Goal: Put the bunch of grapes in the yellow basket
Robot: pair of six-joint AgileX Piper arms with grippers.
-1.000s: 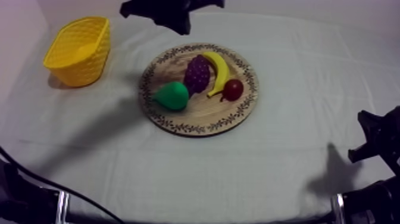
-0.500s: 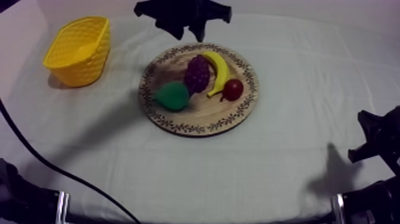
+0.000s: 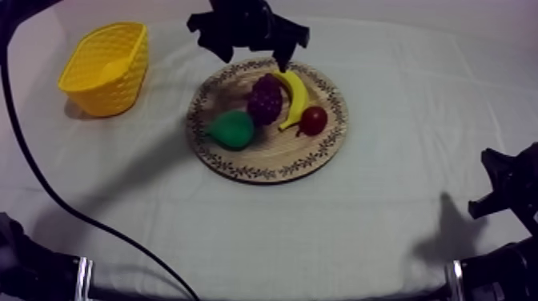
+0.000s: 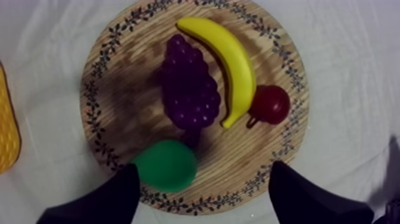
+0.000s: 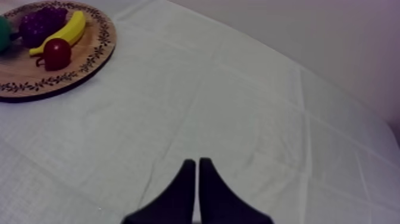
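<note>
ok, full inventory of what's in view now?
wooden board: 1, brown, patterned rim, mid-table
bunch of grapes: 1, purple, on board
banana: 1, yellow, right of grapes
pear: 1, green, front-left of grapes
small red fruit: 1, red, by banana's end
yellow basket: 1, yellow, on cloth left of board
cloth: 1, grey-white, covers table
left hand: 1, black, open, above board's far edge
right hand: 1, black, shut, over cloth right of board

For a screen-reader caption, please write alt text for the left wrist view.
The left gripper hangs with open black fingers over a round wooden board holding a bunch of grapes, a banana, a small red fruit and a green pear. The yellow basket sits beside the board.
</note>
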